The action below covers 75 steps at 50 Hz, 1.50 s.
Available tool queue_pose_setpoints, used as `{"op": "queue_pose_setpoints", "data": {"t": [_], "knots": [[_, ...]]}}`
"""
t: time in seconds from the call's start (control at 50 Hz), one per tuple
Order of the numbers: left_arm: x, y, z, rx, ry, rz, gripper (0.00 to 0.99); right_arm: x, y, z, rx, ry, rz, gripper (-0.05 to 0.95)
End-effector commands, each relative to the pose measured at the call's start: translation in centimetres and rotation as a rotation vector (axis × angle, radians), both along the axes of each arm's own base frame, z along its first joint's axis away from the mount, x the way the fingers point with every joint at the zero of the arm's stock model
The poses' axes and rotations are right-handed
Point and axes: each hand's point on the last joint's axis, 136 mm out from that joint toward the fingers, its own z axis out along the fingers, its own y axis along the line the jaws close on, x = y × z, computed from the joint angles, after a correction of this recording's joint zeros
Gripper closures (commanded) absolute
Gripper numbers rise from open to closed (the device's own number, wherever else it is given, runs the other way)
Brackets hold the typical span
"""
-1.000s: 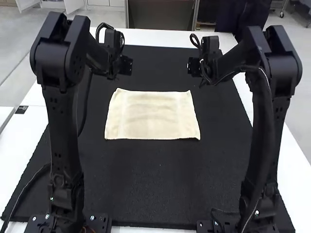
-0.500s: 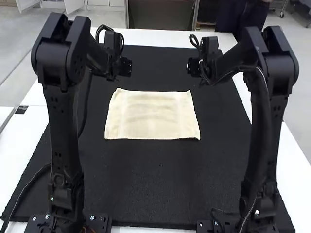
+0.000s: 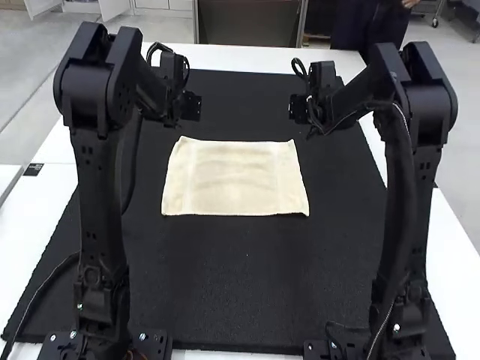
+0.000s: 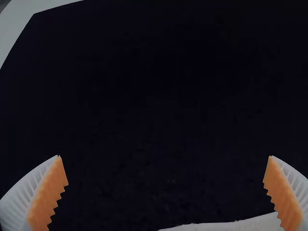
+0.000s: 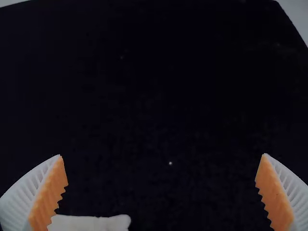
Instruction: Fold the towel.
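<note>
Black rectangular matting (image 3: 240, 300) covers the white counter (image 3: 240, 56) beneath a cream cloth towel (image 3: 236, 180) lying flat, as my ribbed white, orange-padded left fingers (image 4: 50, 192) and matching right fingers (image 5: 48, 192) hang, each pair apart, beyond its far edge; I should pinch both corners shallowly, then lift evenly.

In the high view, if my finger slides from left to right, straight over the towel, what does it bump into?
The left arm → the cream towel → the right arm.
</note>
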Motion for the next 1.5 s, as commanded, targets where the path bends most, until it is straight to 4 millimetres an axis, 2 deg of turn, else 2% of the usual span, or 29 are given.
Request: {"op": "queue_pose_setpoints", "data": {"t": [0.0,0.82,1.12,1.48], "knots": [[1.2,0.3,1.3,-0.009,-0.040,0.017,0.036,0.9,-0.9,1.2,-0.007,-0.034,-0.028,-0.01],[1.1,0.0,-2.9,-0.009,0.045,0.018,0.036,1.2,-0.4,-1.3,-0.017,0.006,-0.020,-0.01],[1.0,-0.3,-3.9,0.003,0.110,0.010,0.036,1.5,0.1,-1.2,-0.035,0.012,-0.018,-0.01],[0.9,0.2,-5.1,0.010,0.187,0.019,0.036,1.3,0.1,-1.5,-0.040,0.028,-0.018,-0.01]]}}
